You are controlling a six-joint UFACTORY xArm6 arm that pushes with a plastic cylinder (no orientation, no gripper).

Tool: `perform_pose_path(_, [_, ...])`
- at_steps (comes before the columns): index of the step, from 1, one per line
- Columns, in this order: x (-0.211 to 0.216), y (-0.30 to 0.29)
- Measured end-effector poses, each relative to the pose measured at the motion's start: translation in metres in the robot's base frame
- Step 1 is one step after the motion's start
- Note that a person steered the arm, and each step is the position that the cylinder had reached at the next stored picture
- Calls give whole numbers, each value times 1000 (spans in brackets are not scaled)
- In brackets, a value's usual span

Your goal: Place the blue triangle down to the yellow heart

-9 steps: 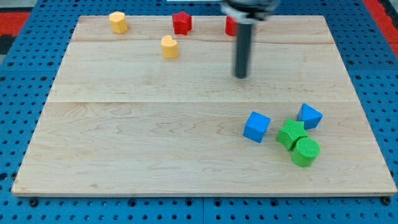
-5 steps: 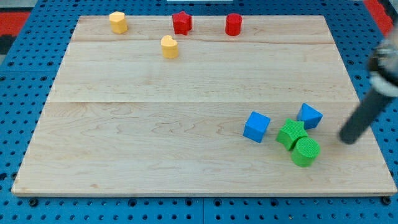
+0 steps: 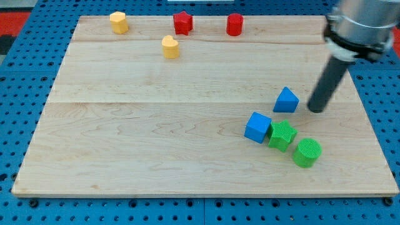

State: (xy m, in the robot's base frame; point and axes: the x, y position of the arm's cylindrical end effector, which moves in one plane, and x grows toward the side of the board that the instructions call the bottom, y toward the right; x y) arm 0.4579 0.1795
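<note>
Pegboard [image 3: 19,125], blue and dotted with holes, frames the pale wooden table [image 3: 156,137] on every side, with a red strip at the view's top corners. Nearest the view's bottom sits the green cylinder [image 3: 307,152], and just above it to the left the green star-shaped block [image 3: 282,135] touches the blue cube [image 3: 257,127]. A little farther up stands the blue triangle [image 3: 286,100], apart from the cube and the green block. My tip [image 3: 317,109] rests just to the triangle's right, near it but with a small gap between; the rod carries no gripper, so there is nothing to open or close. Far across the table, toward the view's top left, lies the yellow heart [image 3: 170,47], well apart from the triangle. Beyond it, along the top edge, stand the yellow hexagonal block [image 3: 118,22], the red star [image 3: 182,22] and the red cylinder [image 3: 234,24].
</note>
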Motion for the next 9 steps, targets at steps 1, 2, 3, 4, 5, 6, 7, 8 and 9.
perform_pose_path(1, [-3,-76])
perform_pose_path(2, [-34,-93])
perform_pose_path(3, [-59,-120])
perform_pose_path(4, [-71,-124])
perform_pose_path(5, [-82,-128])
perform_pose_path(6, [-93,-146])
perform_pose_path(7, [-95,-171])
perform_pose_path(8, [-109,-183])
perform_pose_path(9, [-111,-183])
